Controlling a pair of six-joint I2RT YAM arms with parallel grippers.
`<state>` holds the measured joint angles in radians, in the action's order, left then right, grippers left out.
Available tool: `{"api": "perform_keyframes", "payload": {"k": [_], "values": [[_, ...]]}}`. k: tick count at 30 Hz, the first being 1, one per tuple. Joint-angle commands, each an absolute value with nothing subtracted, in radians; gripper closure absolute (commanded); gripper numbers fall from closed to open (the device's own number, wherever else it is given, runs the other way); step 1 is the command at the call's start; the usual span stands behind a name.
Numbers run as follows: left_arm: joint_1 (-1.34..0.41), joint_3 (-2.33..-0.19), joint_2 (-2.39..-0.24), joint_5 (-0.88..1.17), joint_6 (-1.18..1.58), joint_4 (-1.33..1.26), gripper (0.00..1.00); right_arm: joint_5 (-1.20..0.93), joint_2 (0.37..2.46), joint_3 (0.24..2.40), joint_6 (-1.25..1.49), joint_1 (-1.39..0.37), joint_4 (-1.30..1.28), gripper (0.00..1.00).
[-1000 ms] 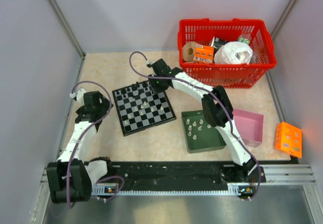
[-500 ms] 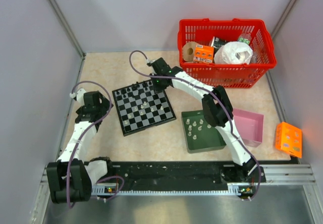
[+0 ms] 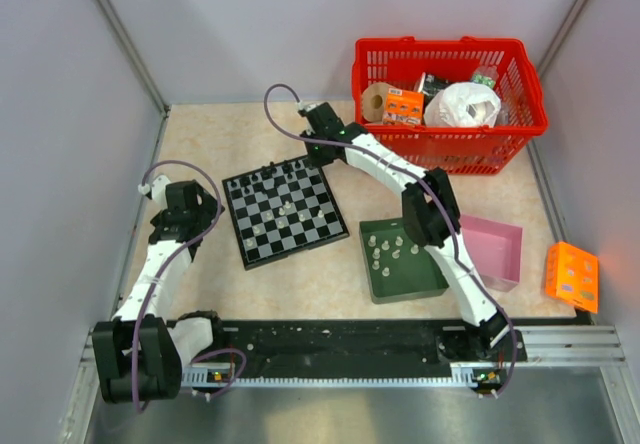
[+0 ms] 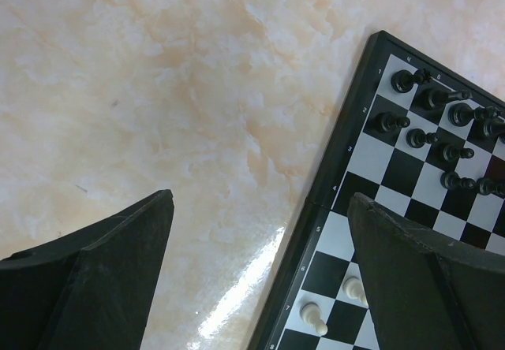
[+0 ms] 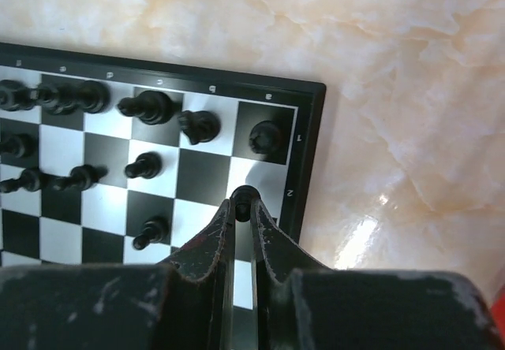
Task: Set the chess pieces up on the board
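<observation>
Your right gripper (image 5: 243, 206) is pinched nearly shut over the board's (image 5: 312, 145) far right corner. A black pawn (image 5: 245, 194) sits right at its tips; they hide its base, so you cannot tell whether it is gripped or only standing there. Your left gripper (image 4: 260, 200) gapes wide and empty beside the board's left edge. White pieces (image 3: 385, 252) wait in the tray (image 3: 372, 282), nearer your right arm.
</observation>
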<state>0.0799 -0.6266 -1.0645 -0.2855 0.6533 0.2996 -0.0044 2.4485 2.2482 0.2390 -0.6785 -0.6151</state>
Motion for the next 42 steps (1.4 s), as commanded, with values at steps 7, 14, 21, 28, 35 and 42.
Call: {"api": "perform_keyframes", "payload": {"k": [7,14,21,28,35,42], "values": [[0.084,-0.657,-1.048,-0.298,0.652,0.285,0.03,0.012,2.514,2.324,0.253,-0.667,-0.607,0.93],[0.084,-0.660,-1.042,-0.302,0.650,0.290,0.03,0.005,2.519,2.332,0.252,-0.667,-0.617,0.89],[0.084,-0.658,-1.049,-0.290,0.653,0.287,0.03,-0.025,2.488,2.324,0.241,-0.669,-0.620,0.78],[0.084,-0.657,-1.040,-0.288,0.653,0.287,0.03,-0.028,2.405,2.315,0.227,-0.669,-0.629,0.69],[0.084,-0.649,-1.037,-0.281,0.658,0.275,0.03,-0.021,2.332,2.237,0.216,-0.721,-0.611,0.67],[0.084,-0.647,-1.025,-0.288,0.655,0.284,0.03,-0.051,2.379,2.230,0.230,-0.765,-0.601,0.66]]}}
